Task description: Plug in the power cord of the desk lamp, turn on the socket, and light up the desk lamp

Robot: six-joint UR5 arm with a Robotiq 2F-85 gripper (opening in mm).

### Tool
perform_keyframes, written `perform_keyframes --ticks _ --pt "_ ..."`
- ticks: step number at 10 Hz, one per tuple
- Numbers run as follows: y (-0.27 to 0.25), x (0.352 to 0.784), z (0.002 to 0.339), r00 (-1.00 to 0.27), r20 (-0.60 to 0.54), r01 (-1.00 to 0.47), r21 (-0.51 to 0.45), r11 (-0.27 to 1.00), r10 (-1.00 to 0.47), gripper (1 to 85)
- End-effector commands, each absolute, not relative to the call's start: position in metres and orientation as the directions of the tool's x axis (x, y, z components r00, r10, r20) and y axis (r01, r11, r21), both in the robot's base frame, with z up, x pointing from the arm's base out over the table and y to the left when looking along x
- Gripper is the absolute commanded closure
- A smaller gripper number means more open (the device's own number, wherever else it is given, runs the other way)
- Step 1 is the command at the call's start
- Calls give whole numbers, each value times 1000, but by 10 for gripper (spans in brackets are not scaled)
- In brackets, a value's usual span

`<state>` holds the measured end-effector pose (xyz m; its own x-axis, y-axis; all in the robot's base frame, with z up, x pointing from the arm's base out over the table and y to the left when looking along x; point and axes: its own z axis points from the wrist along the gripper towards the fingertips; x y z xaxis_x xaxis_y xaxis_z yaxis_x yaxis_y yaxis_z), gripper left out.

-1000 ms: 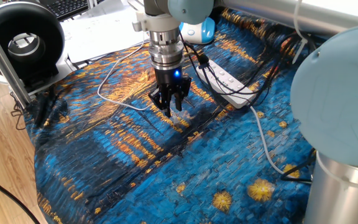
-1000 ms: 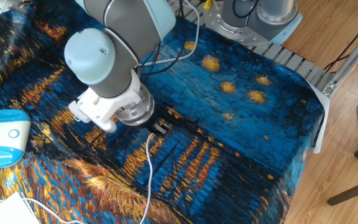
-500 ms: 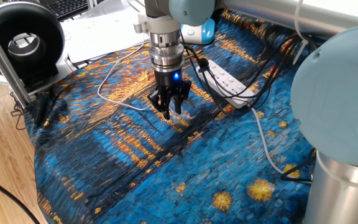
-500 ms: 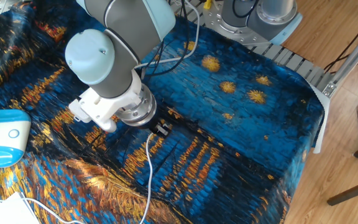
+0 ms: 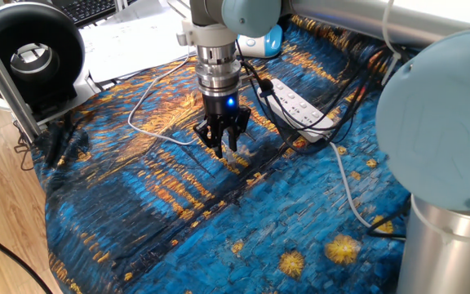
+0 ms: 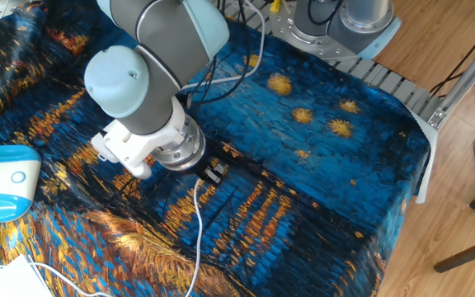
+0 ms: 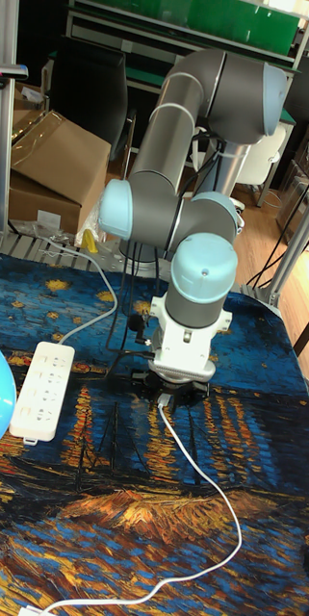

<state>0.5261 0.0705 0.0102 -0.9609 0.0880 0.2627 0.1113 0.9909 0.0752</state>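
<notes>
My gripper (image 5: 223, 145) points straight down at the blue painted cloth (image 5: 161, 229), left of the socket (image 5: 298, 104). Its fingers are shut on the small white plug at the end of the power cord (image 5: 148, 129). In the tall fixed view the thin cord (image 7: 208, 486) runs from the gripper (image 7: 166, 402) towards the near edge, and the socket (image 7: 42, 389) lies to the left. From the other fixed view the cord (image 6: 198, 239) hangs below the gripper (image 6: 213, 173). The blue and white desk lamp base (image 6: 2, 181) sits beyond the arm (image 5: 261, 41).
Black cables (image 5: 345, 106) loop over and around the socket. A round black device (image 5: 27, 53) and a metal post (image 5: 2, 77) stand at the table's left corner. Papers (image 5: 129, 41) lie behind. The arm's base (image 5: 455, 229) fills the right side.
The gripper has shifted only slightly, staying shut on the plug just above the cloth. The cord and socket lie as before.
</notes>
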Motion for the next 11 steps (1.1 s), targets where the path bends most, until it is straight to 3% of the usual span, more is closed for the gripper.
perform_keyframes --ticks 1,11 --pt "66 526 10 -957 269 133 64 989 111 480" --pt "69 526 9 -950 279 163 65 984 139 500"
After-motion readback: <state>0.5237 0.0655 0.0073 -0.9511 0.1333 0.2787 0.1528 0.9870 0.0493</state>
